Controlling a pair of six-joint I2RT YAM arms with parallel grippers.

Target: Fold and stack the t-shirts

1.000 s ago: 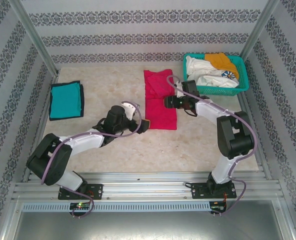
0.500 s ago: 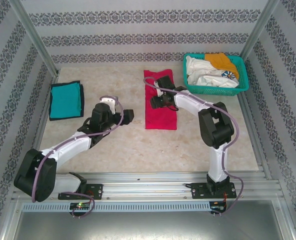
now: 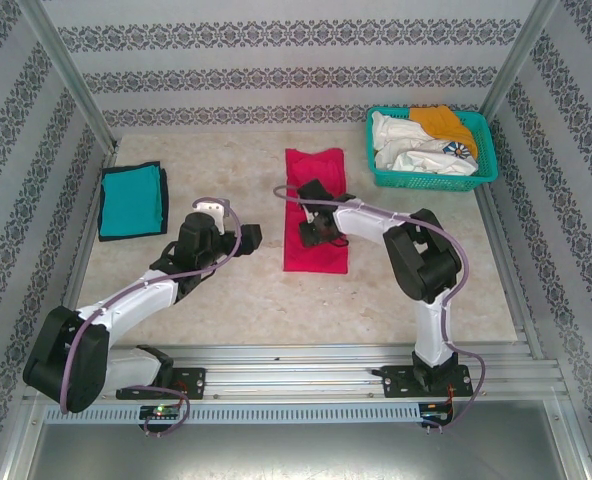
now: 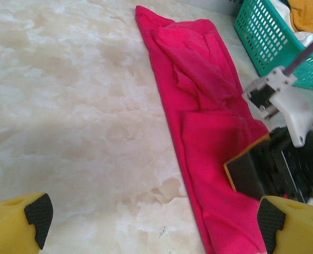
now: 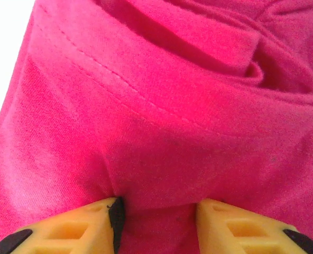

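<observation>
A bright pink-red t-shirt lies folded into a long strip in the middle of the table. My right gripper is down on its near half. In the right wrist view its yellow fingers stand part open at the pink cloth, so it is not yet shut on the shirt. My left gripper hovers just left of the strip, open and holding nothing; in the left wrist view bare table lies between its pads, with the pink shirt to the right. A folded teal t-shirt with dark edging rests at the far left.
A teal mesh basket stands at the back right, holding white and orange shirts. Metal frame posts and patterned walls close in the table. Bare marble-look tabletop spreads between the arms and near the front edge.
My right gripper slid left and nearer along the pink shirt and partly closed its fingers at the cloth. My left arm drew back to the left, away from the shirt, still open.
</observation>
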